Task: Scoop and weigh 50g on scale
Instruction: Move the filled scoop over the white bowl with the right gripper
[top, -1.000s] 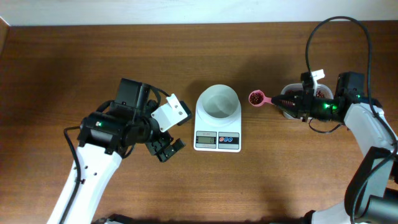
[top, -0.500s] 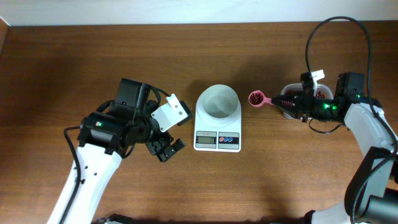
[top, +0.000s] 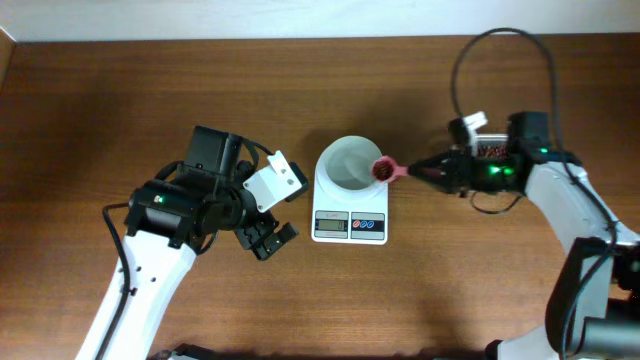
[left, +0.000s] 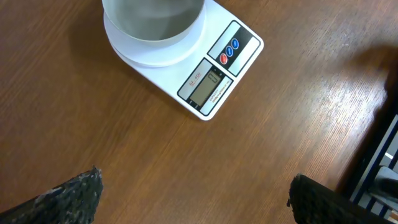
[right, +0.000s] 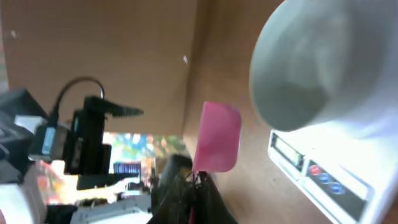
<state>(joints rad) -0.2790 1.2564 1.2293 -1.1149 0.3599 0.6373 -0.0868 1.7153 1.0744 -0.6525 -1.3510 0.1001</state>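
Note:
The white scale (top: 349, 226) stands mid-table with its round white bowl (top: 350, 164) on top. My right gripper (top: 424, 172) is shut on the handle of a pink scoop (top: 390, 170). The scoop head, loaded with dark red-brown beans (top: 382, 169), hovers at the bowl's right rim. The right wrist view shows the scoop (right: 217, 137) from below beside the bowl (right: 323, 68), with the gripper (right: 199, 183) clamped on it. My left gripper (top: 266, 238) hangs open over bare wood left of the scale. In the left wrist view its gripper (left: 196, 199) is wide apart below the scale (left: 214, 71).
A clear tub with more beans (top: 492, 150) sits at the right, partly hidden under my right arm. A cable loops above that arm. The left arm's white body lies just left of the scale.
My right arm has carried the loaded scoop leftward, from beside the tub to the bowl's right rim. The left arm has not moved.

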